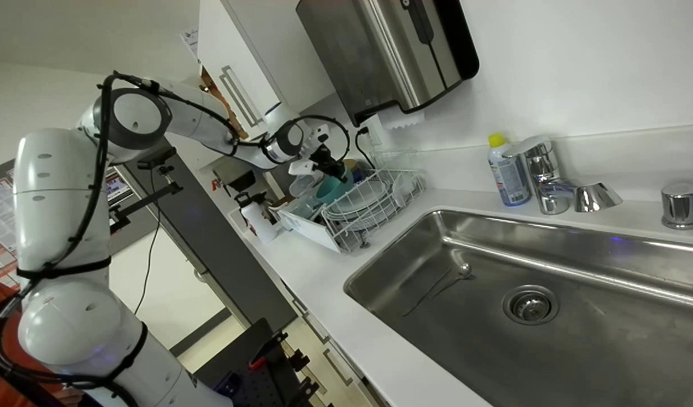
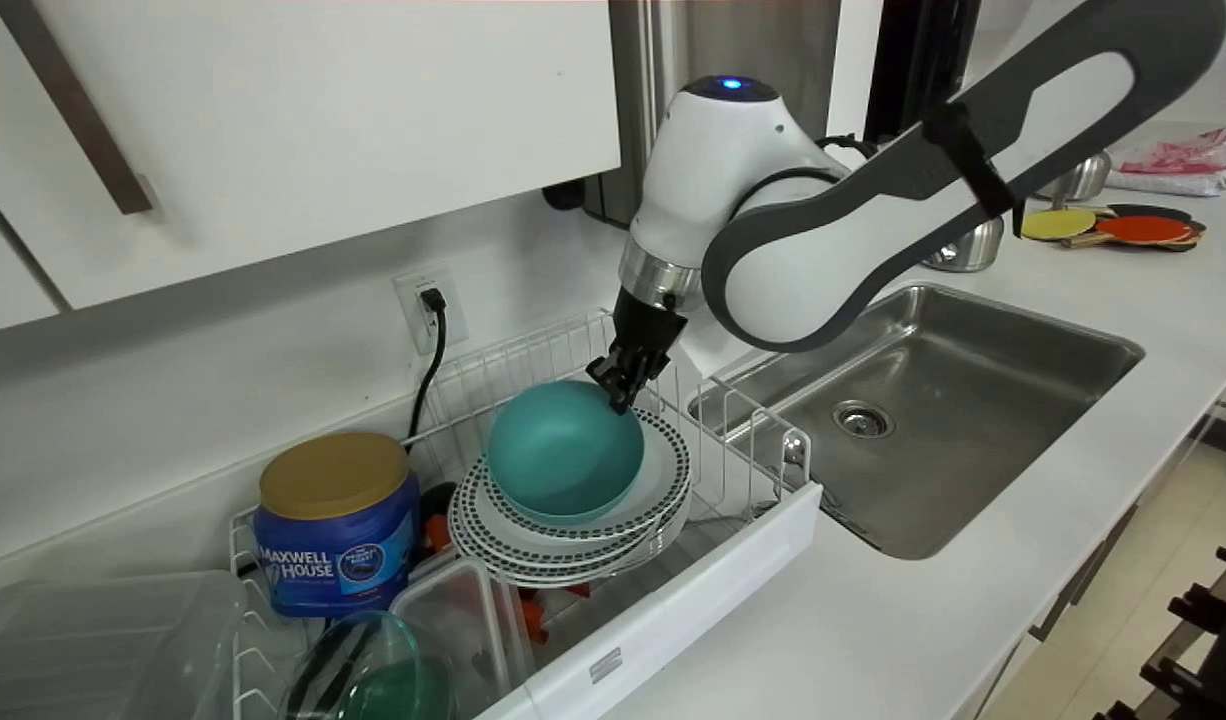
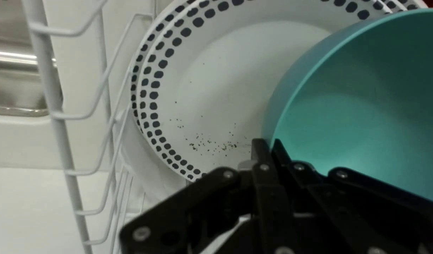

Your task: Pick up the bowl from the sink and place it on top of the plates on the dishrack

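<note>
Jaws narrow, pinching the rim of 1 teal bowl; wrist view has 2 dark fingertips, one outside the rim, one inside. Bowl sits over the plates; underside hidden, so cannot tell if it touches them. Bowl runs off the right edge in the wrist view and is small and partly covered in an exterior view.

Plates: 1 stack, at least 3, dotted rims, exact count hard to read. Dark specks on the top one. Stack is in 1 dishrack, white wire, cut off in the wrist view. Near the plates: 1 blue coffee tub with tan lid, plus clear containers, cut off by the frame, count unclear.

Dishrack stands on white tabletop, just beside 1 sink. Inside the sink: 1 drain, 1 spoon, 1 thin utensil, type unclear. Behind it: 1 faucet with 1 spray can just beside, yellow cap. Beyond the sink, overlapping paddles, at least 3. On the wall, 1 paper towel dispenser. 1 robot arm, cut off in both exterior views.
</note>
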